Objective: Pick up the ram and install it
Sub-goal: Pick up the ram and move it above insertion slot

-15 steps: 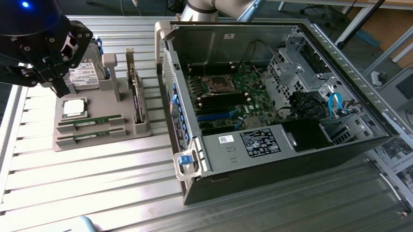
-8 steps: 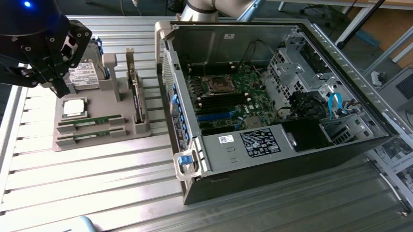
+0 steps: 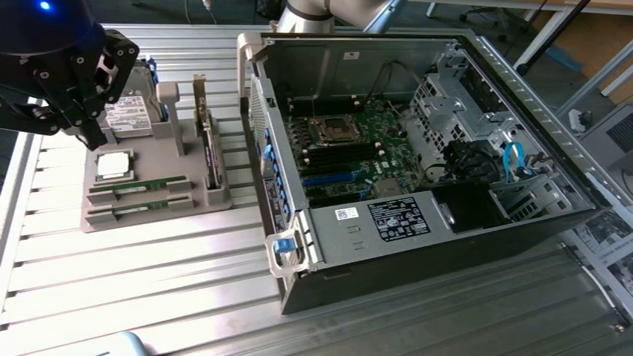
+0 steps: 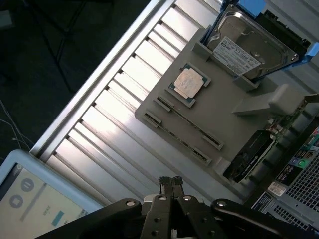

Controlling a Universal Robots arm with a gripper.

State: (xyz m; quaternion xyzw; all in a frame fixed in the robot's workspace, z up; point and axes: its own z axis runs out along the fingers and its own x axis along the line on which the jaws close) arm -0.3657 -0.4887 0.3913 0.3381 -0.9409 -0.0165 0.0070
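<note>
The ram is two green sticks, and both stand on edge in their own slots of a grey holder (image 3: pixel 158 167) (image 4: pixel 224 109). The first ram stick (image 3: pixel 138 185) (image 4: pixel 189 124) is just beside the square silver processor (image 3: pixel 114 165) (image 4: pixel 188 83). The second ram stick (image 3: pixel 136 210) (image 4: pixel 178 139) is parallel to it, at the outer edge of the holder. Neither stick is lifted and nothing touches them.

The gripper (image 3: pixel 97 138) (image 4: pixel 170 180) hangs above the table (image 3: pixel 148 282) (image 4: pixel 124 114), well apart from the ram. Its two fingers are pressed together and nothing is between them. From the wrist view the holder lies below and ahead of the fingertips. The second ram stick is the nearer one to them, and the processor comes after the first stick.

Farther from the gripper on the same holder stands the hard drive (image 3: pixel 129 115) (image 4: pixel 249 45), silver with a white label. A dark expansion card (image 3: pixel 210 159) (image 4: pixel 249 157) stands on its edge at the side of the holder.

Beyond the card, toward the exterior view's right, is the open computer case (image 3: pixel 327 59), and the green motherboard (image 3: pixel 366 133) is visible inside it. On the other side of the gripper, at the table edge, a tablet screen (image 4: pixel 30 194) is lit
</note>
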